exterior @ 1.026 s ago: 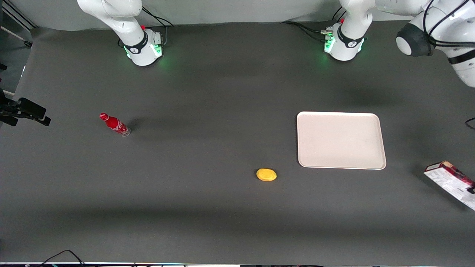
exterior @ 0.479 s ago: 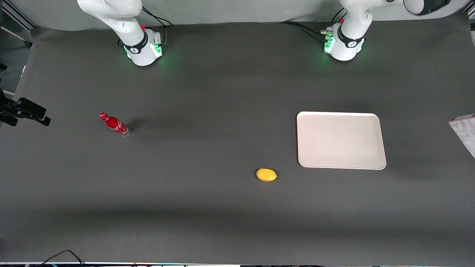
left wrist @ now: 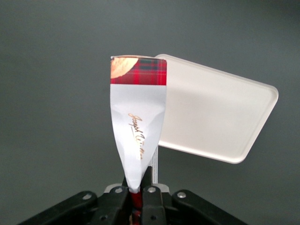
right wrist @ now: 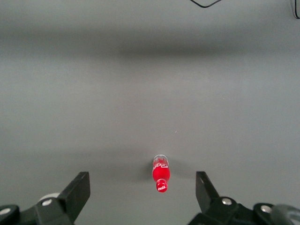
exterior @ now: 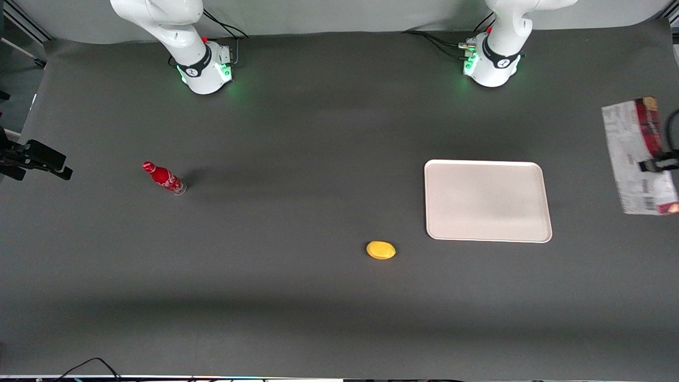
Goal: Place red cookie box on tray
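Cardboard of the red cookie box [exterior: 638,156] hung in the air toward the working arm's end, beside the tray [exterior: 487,200], not on it. The gripper [left wrist: 139,194] was clamped on its thin edge. A yellow object [exterior: 381,250] and a red bottle [exterior: 164,178] lay apart. Gold script was unreadable.

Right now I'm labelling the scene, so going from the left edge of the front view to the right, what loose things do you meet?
Red cola bottle → yellow oval object → tray → red cookie box, held aloft in the tool.
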`<state>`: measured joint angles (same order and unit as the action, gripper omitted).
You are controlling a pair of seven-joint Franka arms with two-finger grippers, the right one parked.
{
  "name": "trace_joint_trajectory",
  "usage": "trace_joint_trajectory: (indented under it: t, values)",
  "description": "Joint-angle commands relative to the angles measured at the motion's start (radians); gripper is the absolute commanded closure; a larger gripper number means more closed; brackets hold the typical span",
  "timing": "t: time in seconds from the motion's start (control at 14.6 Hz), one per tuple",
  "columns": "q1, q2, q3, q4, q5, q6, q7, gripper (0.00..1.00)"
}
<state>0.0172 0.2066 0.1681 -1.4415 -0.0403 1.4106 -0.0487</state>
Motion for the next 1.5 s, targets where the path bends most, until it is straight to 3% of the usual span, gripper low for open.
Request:
trace_joint_trajectory:
  t: [0.0,0.27,0.75,1.09,1.16,1.23,1.44]
  values:
    - [0.000,-0.144,-0.064,-0.388,0.043,0.212,0.021,1.00]
    - [0.001,-0.105,-0.088,-0.632,0.043,0.543,0.120,1.00]
    - [0.006,0.043,-0.084,-0.675,0.042,0.795,0.197,1.00]
    - [0.012,0.097,-0.082,-0.668,0.030,0.866,0.201,1.00]
    - [0.012,0.099,-0.082,-0.663,0.030,0.863,0.202,0.25]
    - [0.012,0.094,-0.084,-0.655,0.027,0.846,0.202,0.00]
    - [0.009,0.053,-0.084,-0.547,0.026,0.689,0.202,0.00]
